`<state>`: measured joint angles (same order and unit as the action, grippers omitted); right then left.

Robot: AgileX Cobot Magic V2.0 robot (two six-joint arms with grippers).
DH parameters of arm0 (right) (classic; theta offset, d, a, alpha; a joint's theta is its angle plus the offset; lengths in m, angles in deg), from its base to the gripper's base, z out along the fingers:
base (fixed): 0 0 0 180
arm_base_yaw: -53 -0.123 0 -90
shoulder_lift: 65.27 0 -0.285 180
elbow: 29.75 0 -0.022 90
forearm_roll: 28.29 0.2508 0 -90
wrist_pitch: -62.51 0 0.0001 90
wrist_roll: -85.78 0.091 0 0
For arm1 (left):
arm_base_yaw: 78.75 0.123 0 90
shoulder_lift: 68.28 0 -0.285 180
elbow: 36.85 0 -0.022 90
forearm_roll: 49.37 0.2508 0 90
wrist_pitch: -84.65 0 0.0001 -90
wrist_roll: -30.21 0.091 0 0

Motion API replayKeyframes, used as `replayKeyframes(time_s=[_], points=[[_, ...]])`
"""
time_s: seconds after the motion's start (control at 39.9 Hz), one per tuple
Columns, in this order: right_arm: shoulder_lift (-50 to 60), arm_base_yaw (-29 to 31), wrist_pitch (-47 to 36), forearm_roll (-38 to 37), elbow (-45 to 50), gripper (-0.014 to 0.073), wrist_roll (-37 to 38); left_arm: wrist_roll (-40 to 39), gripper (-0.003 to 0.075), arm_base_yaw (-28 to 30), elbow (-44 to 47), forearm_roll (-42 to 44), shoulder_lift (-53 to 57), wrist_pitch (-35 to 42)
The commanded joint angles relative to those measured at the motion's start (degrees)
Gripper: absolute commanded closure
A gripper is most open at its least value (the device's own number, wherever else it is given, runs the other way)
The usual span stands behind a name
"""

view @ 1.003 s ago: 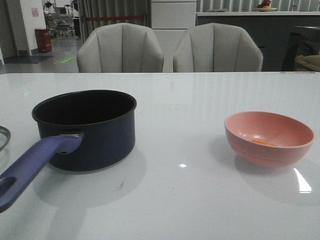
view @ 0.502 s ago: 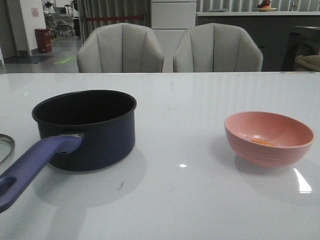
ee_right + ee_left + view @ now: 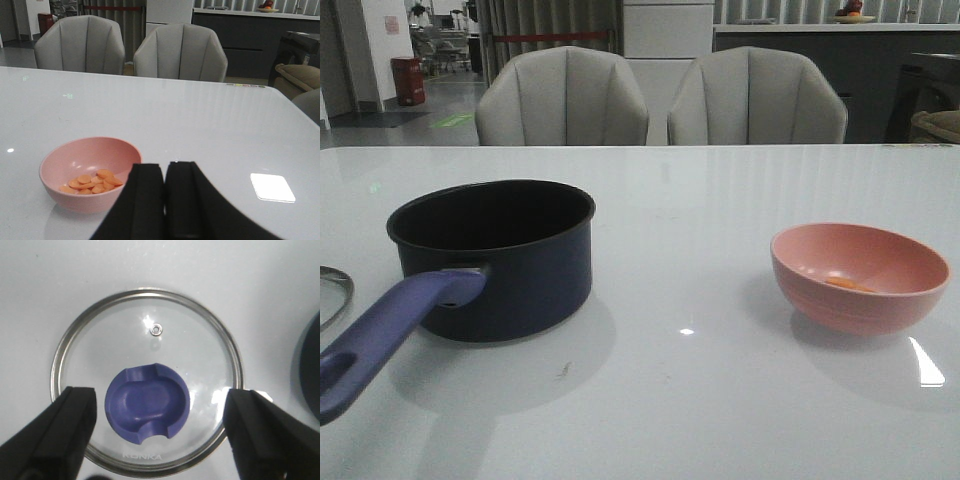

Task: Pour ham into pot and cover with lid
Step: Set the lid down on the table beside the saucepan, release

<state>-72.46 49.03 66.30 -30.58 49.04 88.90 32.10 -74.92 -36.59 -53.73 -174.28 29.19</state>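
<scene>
My left claw [image 3: 160, 415] hangs spread wide above the glass KONKA lid [image 3: 148, 381], one finger on each side of its blue notched knob [image 3: 147, 410], touching nothing. The lid lies flat on the white worktop [image 3: 720, 400], just beside the navy saucepan [image 3: 495, 255], whose long purple handle [image 3: 390, 335] points toward me. My right claw [image 3: 165, 200] is pressed closed and empty, near the pink bowl [image 3: 90, 172], which holds the orange ham slices [image 3: 92, 182]. The saucepan looks empty, so I judge pouring has not begun. Next, my right claw must open, grip the bowl's rim, and carry it across to the saucepan.
</scene>
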Motion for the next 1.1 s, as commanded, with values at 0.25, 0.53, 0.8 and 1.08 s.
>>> replayKeyframes(time_s=[0.25,0.53,0.8,1.08], points=[[1.2,-0.1,-4.1,0.0,-0.3,0.0447,-0.4,0.6,0.0188,-4.8,14.7,-0.6,24.6,13.1],[1.2,-0.1,-4.1,0.0,-0.3,0.0447,-0.4,0.6,0.0189,-4.8,29.4,-4.8,45.5,23.5],[1.2,-0.1,-4.1,0.0,-0.3,0.0447,-0.4,0.6,0.0189,-6.0,43.9,-5.2,65.8,34.3],[1.1,-0.1,-3.8,0.0,-0.3,0.0447,-0.4,0.6,0.0189,-13.7,54.6,-3.3,82.4,39.7]])
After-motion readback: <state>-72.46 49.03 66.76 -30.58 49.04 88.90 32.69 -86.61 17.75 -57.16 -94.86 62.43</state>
